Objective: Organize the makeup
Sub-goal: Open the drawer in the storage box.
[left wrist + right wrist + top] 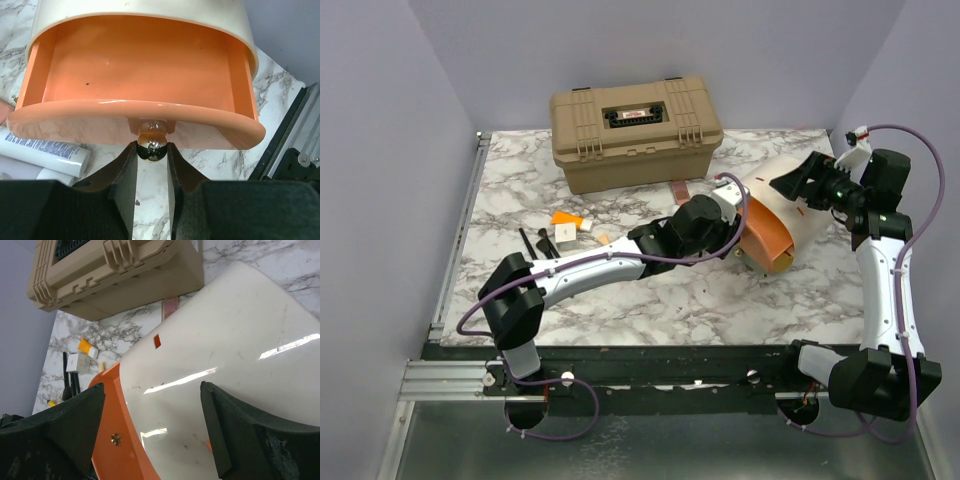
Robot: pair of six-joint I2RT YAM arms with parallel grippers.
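A marble bench (720, 310) under lilac walls carries a tan plastic hard case (635, 130) and, left of centre, the makeup (565, 228): black brushes and an orange tube. In the left wrist view, the left gripper (152, 150) is clenched on the shiny ball knob (152, 142) of an orange drawer (140, 65), with pale tubes (45, 150) beside it. In the right wrist view, the right gripper (152, 390) gapes wide over the drawer's glossy cream shell (240, 330)

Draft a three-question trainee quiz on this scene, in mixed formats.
1. True or false: the left claw is shut on the metal knob.
2. What lies in the orange drawer? A) no makeup B) a white tube C) brushes
3. Fill in: the right claw, facing the cream shell, is ____.
Key: 1 true; 2 A; 3 open.
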